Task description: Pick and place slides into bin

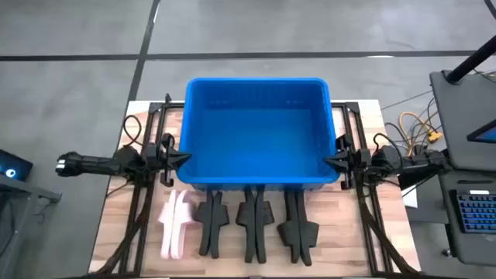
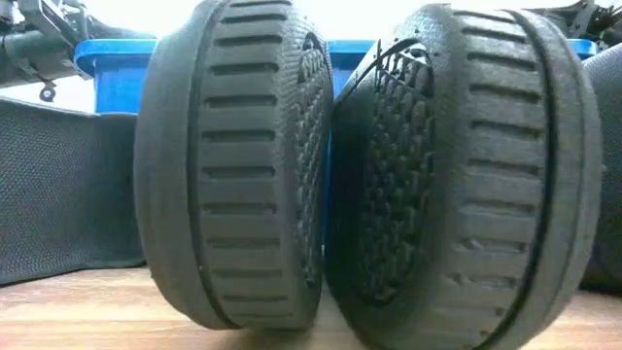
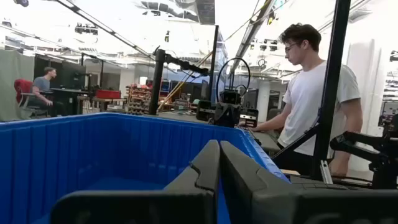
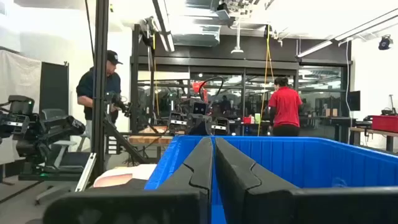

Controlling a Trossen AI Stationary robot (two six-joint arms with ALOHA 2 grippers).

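Blue bin (image 1: 256, 132) sat at the surface's (image 1: 116, 225) centre; pink slides (image 1: 176, 225) and black slides (image 1: 256, 225) lay at six o'clock. Left hand (image 1: 184, 157) and right hand (image 1: 329, 162), both clenched empty, flanked it.

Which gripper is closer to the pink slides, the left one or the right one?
The left. The left gripper sits at the bin's left wall, just above the pink slides in the high view. The right gripper is at the opposite wall, across the bin.
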